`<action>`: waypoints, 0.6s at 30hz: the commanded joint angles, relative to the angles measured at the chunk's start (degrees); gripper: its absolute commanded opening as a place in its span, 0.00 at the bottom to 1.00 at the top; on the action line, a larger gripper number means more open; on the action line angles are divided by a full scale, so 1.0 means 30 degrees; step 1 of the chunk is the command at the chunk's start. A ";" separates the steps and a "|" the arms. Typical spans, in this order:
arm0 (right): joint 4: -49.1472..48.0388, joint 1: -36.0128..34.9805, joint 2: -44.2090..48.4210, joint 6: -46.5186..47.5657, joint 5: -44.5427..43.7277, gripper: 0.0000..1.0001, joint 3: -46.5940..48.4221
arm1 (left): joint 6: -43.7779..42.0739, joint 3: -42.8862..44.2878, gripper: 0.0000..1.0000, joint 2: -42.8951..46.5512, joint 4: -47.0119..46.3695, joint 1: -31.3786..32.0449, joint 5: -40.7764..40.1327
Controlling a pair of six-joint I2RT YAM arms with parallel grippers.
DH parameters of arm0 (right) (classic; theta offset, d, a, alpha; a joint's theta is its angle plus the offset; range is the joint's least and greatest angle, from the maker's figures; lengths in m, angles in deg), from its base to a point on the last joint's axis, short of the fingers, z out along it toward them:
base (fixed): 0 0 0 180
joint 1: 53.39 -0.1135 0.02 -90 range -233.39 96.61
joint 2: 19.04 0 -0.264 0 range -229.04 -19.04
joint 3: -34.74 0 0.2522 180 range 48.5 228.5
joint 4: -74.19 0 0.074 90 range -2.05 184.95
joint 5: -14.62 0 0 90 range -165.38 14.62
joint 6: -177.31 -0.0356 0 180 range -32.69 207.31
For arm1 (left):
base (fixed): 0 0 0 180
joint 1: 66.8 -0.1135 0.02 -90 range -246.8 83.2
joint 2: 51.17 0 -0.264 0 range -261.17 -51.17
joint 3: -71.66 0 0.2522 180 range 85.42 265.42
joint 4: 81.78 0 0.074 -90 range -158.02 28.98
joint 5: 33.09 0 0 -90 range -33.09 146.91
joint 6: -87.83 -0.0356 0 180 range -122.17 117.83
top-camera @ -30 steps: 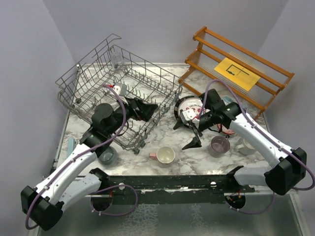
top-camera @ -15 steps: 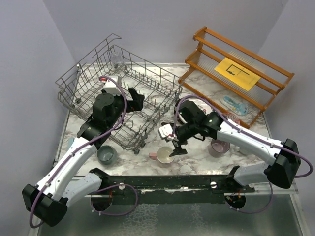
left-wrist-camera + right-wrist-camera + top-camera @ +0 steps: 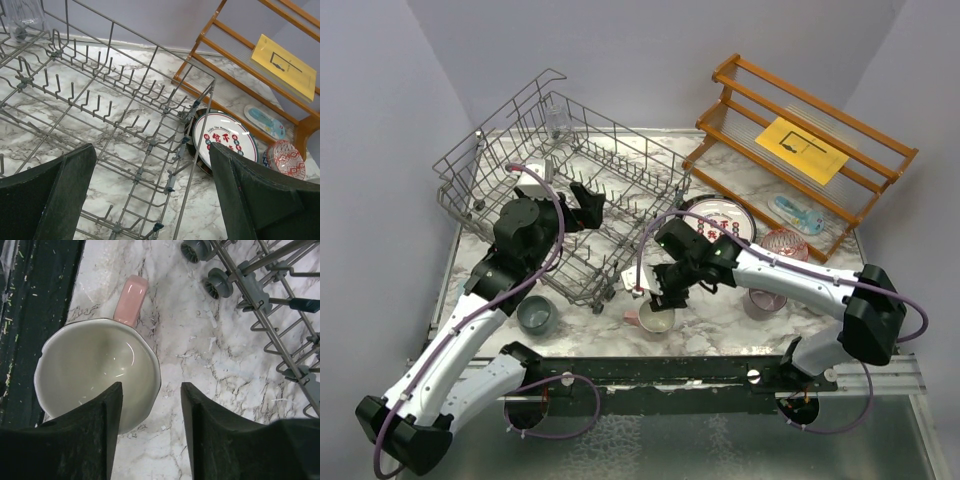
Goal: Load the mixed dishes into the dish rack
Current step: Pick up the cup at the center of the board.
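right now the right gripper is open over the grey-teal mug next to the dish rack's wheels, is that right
Not quite: it is the pink mug, not the grey-teal one. The right wrist view shows the right gripper open over the pink mug, next to the dish rack wheels. The grey-teal mug sits further left, beside the left arm, in the top view.

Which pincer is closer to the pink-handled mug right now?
Right. The right pincer hangs open just above the pink-handled mug, straddling its rim. The left pincer is open over the dish rack, well away from the mug.
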 commanded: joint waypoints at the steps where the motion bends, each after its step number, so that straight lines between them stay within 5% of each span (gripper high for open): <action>1: -0.0281 -0.0508 -0.0491 -0.0049 -0.1900 0.43 0.0350 | -0.0289 -0.0321 0.99 0.0586 0.0302 -0.0055 -0.0405; 9: 0.0105 -0.0552 -0.0570 -0.0646 -0.2610 0.02 0.0256 | -0.0289 -0.0931 0.99 0.1309 0.0105 -0.0055 -0.0405; 13: 0.0145 -0.0283 0.0177 -0.0928 -0.2270 0.01 0.0025 | -0.0289 -0.1432 0.98 0.1587 -0.0569 -0.0055 -0.0405; 18: 0.0792 0.2414 0.2080 -0.0745 0.1863 0.01 0.0151 | -0.0289 -0.2360 0.98 0.1775 -0.2904 -0.0057 -0.0405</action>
